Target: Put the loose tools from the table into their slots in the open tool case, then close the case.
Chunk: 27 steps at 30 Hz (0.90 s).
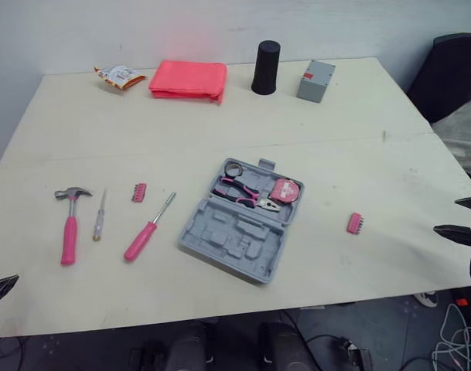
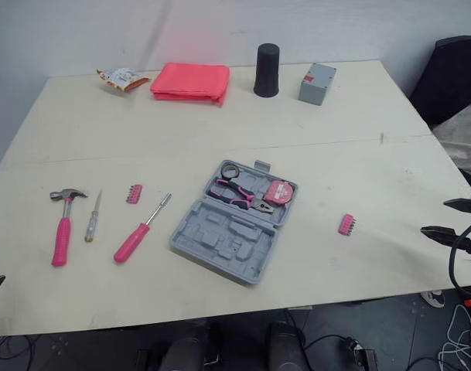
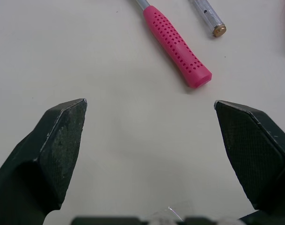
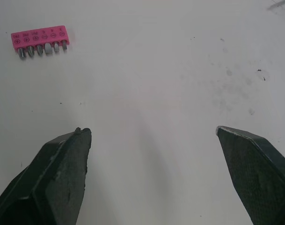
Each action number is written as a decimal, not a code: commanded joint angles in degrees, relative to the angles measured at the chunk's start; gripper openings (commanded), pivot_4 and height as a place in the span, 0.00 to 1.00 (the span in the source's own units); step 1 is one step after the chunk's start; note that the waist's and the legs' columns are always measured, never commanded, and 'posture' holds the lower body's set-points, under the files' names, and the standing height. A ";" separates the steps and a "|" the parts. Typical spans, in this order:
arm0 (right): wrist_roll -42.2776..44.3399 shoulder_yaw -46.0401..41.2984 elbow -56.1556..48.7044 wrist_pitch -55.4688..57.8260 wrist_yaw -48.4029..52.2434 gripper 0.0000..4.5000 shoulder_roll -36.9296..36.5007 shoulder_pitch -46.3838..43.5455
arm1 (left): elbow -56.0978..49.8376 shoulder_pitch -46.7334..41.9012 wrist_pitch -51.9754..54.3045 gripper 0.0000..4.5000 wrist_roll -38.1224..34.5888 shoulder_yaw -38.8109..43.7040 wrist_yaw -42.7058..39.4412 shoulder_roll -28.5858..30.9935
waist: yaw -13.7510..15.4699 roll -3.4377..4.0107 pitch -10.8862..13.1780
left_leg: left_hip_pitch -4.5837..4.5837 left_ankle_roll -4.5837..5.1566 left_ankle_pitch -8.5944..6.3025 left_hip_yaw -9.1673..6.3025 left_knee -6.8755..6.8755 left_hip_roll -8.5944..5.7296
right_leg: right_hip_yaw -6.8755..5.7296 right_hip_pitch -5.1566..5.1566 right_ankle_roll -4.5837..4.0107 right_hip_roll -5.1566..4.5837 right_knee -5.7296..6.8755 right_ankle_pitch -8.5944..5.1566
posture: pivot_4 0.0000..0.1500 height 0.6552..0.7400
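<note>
**Five tools loose, nothing gripped**

Left gripper (image 3: 149, 105) sits at frame lower left, fingers spread wide and empty. The hammer (image 3: 177, 44) handle lies just ahead, so it is probably staged for that side's pickups. Right gripper (image 4: 152, 131) at lower right is equally agape, with a bit strip (image 4: 40, 41) ahead of it.

Mid-frame left: tester (image 1: 100, 216), screwdriver (image 1: 148, 229), second strip (image 1: 138, 192).

Case (image 1: 235, 232) lies centre, lid flat open, likely reachable by either arm. Pliers (image 1: 243, 193) and tape (image 1: 284, 190) are seated; the near half's slots are vacant.

Upper frame: cloth (image 1: 189, 79), cup (image 1: 266, 68), box (image 1: 315, 81), packet (image 1: 121, 76). Clutter, parked well apart.
</note>
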 commanded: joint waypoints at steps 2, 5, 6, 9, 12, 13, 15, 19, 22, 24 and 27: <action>0.97 -2.10 -1.75 -1.80 -0.44 1.00 -0.50 0.94 | -0.34 -1.32 -1.20 0.98 0.33 -1.09 0.55 0.24 | 0.01 0.00 0.00 | 0.01 0.00 0.01 0.01 0.00 0.00 | 0.00 0.00 0.00 0.00 0.00 0.00 | 1.00 0.95; 1.10 -2.49 -2.95 -2.12 -1.16 1.00 -0.37 2.04 | 0.36 -2.67 -2.16 0.98 1.03 -2.75 0.89 0.28 | -0.18 0.30 0.13 | 0.00 0.40 0.16 -0.43 -0.13 -0.22 | -0.60 0.48 0.05 -0.16 -0.08 0.02 | 1.00 0.95; 1.14 -2.51 -3.35 -2.03 -1.37 1.00 -0.35 2.32 | 0.56 -2.93 -2.35 0.98 1.09 -3.00 0.90 0.31 | -0.57 0.32 0.16 | 0.04 0.72 0.47 -1.13 -0.28 -0.57 | -1.83 1.12 0.14 -0.49 -0.25 -0.02 | 1.00 0.95; 1.61 -2.75 -4.05 0.11 -2.18 1.00 -0.35 2.84 | 1.34 -3.85 -2.65 0.98 1.15 -3.57 0.93 0.71 | -1.33 0.42 0.28 | 0.22 1.12 1.67 -3.43 -1.30 -2.33 | -5.54 2.36 0.78 -2.07 -0.13 -0.33 | 1.00 0.95; 1.71 -3.12 -4.08 0.66 -2.66 1.00 -0.51 3.48 | 2.05 -4.47 -3.06 0.98 1.19 -3.89 0.71 1.00 | 0.86 0.55 0.40 | 0.15 0.89 1.87 -3.42 -0.90 -2.50 | -5.44 2.27 1.01 -2.28 -0.04 -0.43 | 1.00 0.95; 1.85 -3.27 -4.30 0.73 -2.75 1.00 -0.51 3.79 | 2.41 -4.78 -3.29 0.98 1.26 -4.14 0.68 1.14 | 0.93 0.55 0.40 | 0.19 0.87 1.84 -3.35 -0.85 -2.50 | -5.25 2.24 1.05 -2.26 -0.03 -0.40 | 1.00 0.95; 2.17 -3.63 -4.80 0.90 -2.99 1.00 -0.39 4.38 | 2.92 -5.44 -3.63 0.98 1.25 -4.72 0.53 1.38 | 1.94 0.56 0.40 | 0.22 0.74 1.56 -3.31 -0.85 -2.47 | -5.07 2.21 1.05 -2.27 -0.05 -0.38 | 1.00 0.95; 2.77 -4.54 -5.83 1.25 -3.60 1.00 -0.09 5.62 | 3.40 -6.96 -3.99 0.98 1.23 -5.90 0.01 2.12 | 2.94 0.57 0.40 | 0.19 0.74 1.41 -3.32 -0.85 -2.37 | -4.59 2.13 1.00 -2.49 -0.09 -0.36 | 1.00 0.95; 2.99 -5.34 -6.77 1.34 -4.26 1.00 0.15 6.76 | 3.74 -8.12 -4.10 0.98 1.13 -6.76 -0.26 2.87 | 3.10 0.57 0.40 | 0.19 0.65 1.39 -3.26 -0.85 -2.25 | -4.56 2.09 0.96 -2.34 -0.10 -0.35 | 1.00 0.95; 3.63 -6.31 -9.07 1.92 -5.34 1.00 0.73 8.14 | 3.32 -9.85 -3.56 0.98 0.75 -8.05 -0.51 3.70 | 3.13 0.57 0.40 | 0.18 0.64 1.38 -3.21 -0.86 -2.23 | -4.58 2.06 0.96 -2.24 -0.09 -0.35 | 1.00 0.95; 6.34 -8.50 -17.16 6.93 -7.14 1.00 2.56 11.12 | 0.28 -12.28 -1.99 0.98 -0.38 -10.84 -1.42 4.63 | 3.14 0.58 0.41 | 0.20 0.63 1.39 -3.12 -0.86 -2.20 | -4.58 2.03 0.95 -2.10 -0.05 -0.34 | 1.00 0.95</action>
